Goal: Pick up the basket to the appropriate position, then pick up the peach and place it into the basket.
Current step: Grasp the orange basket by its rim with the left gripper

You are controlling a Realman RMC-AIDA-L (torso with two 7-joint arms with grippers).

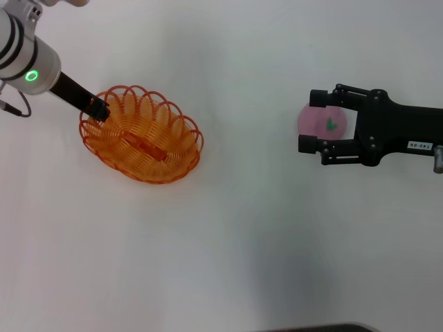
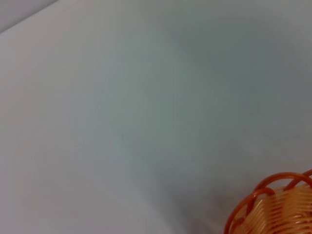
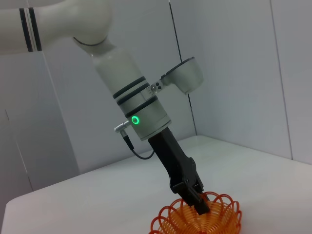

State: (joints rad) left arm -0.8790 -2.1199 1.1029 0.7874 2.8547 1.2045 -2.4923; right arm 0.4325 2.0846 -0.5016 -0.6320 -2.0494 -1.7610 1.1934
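- The basket [image 1: 142, 135] sits on the white table [image 1: 228, 249], and everything else here is placed from it.
- The left gripper [image 1: 98, 109] is at the basket's rim on the side farthest from the peach, with its dark fingers closed down on one of the looped wires. From the right wrist view the left gripper [image 3: 199, 201] comes in steeply from above, its tips buried in the loops. That suits a thin openwork edge, which offers a narrow pinch rather than a broad face.
- I judge this pinch to be the hold for carrying the basket to its position. Whether the basket is lifted off the table I cannot tell.
- The left wrist view shows only a corner of the basket [image 2: 275, 207] against bare table.
- The peach [image 1: 324, 122] lies well apart from the basket, on its right-arm side, with the green leaf mark facing up.
- The right gripper [image 1: 315, 122] hovers over the peach with its jaws spread wide, one finger on each side. The fingers seem clear of the fruit, so it looks ready to close once the basket is set.
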